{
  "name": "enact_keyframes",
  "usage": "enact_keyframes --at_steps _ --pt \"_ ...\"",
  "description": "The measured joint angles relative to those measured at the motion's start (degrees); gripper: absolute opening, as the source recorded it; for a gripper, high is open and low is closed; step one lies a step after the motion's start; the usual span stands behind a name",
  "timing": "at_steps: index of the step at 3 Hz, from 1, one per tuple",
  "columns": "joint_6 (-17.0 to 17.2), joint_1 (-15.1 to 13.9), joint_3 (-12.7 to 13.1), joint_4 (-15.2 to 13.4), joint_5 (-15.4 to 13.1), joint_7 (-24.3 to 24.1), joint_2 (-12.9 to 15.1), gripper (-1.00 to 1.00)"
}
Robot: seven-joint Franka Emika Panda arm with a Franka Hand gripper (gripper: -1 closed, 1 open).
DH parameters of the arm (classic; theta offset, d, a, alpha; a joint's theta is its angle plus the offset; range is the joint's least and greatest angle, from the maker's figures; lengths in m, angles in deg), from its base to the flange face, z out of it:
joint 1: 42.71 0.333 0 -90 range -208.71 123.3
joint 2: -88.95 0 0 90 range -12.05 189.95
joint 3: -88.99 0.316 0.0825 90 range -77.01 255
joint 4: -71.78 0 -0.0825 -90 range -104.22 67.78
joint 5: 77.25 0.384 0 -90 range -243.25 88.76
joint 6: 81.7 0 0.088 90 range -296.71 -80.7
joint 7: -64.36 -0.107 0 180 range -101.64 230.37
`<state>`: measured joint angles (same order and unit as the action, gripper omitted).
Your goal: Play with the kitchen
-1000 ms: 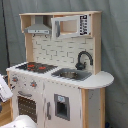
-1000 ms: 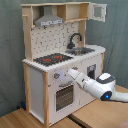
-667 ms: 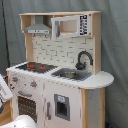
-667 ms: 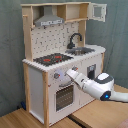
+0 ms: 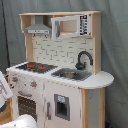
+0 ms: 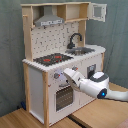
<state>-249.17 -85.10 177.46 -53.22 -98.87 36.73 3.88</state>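
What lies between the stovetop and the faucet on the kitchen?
The sink lies between the stovetop and the faucet; both exterior views show it.

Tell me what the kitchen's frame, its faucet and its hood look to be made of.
Frame: apparently light unpainted wood, pale tan and matte on the posts and top, with white painted panels between. Faucet: black, probably plastic or coated metal; the look leaves it open. Hood: grey with a dull sheen, likely painted or plastic rather than real steel.
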Motion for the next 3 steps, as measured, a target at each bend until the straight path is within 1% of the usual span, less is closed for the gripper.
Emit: enact_keyframes --at_steps 1,2,3 --pt "-2.4 -3.8 0.1 2.7 0.0 -3.5 0.0 1.00" --pt "-3.1 -6.9 0.6 5.8 0.0 -7.6 0.0 1.00" --pt "-3.1 -10.0 1.3 7.5 0.0 -12.2 0.1 1.00"
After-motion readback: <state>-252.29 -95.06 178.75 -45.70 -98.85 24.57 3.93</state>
